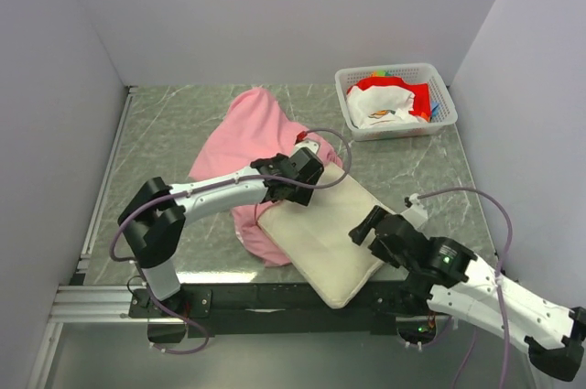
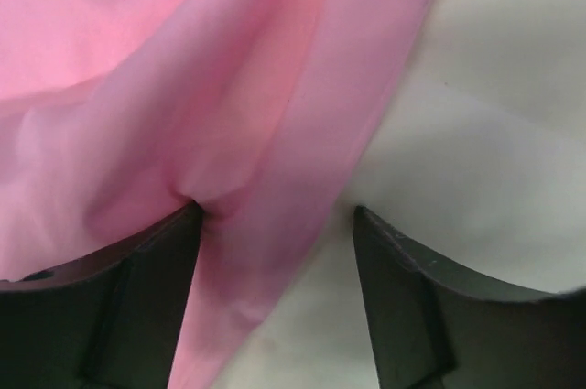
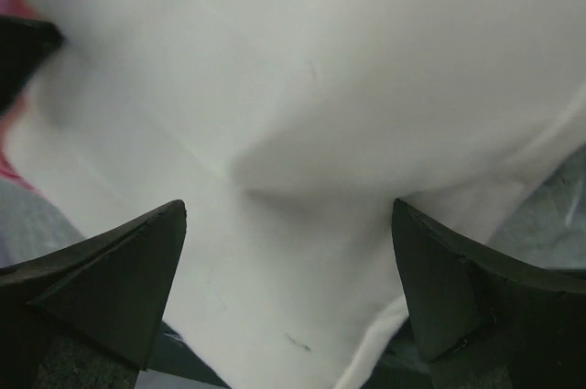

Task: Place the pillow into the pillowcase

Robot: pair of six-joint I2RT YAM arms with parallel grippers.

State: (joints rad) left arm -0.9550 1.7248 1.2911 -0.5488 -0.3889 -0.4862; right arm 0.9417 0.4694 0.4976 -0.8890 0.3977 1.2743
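The cream pillow (image 1: pixel 325 235) lies slantwise at the table's near edge, its far-left end against the pink pillowcase (image 1: pixel 247 133), which is bunched up behind and left of it. My left gripper (image 1: pixel 309 166) is at that seam. In the left wrist view it (image 2: pixel 275 215) is open, with a fold of the pillowcase (image 2: pixel 183 69) by the left finger (image 2: pixel 137 288) and the pillow (image 2: pixel 476 133) by the right one. My right gripper (image 1: pixel 371 224) is at the pillow's right edge. It (image 3: pixel 288 210) is open, jaws wide apart over the pillow (image 3: pixel 302 69).
A white basket (image 1: pixel 441 89) with white and red cloth stands at the back right of the grey marble table (image 1: pixel 412 169). Plain walls close in the left, back and right sides. The pillow's near corner hangs over the black front rail (image 1: pixel 256 296).
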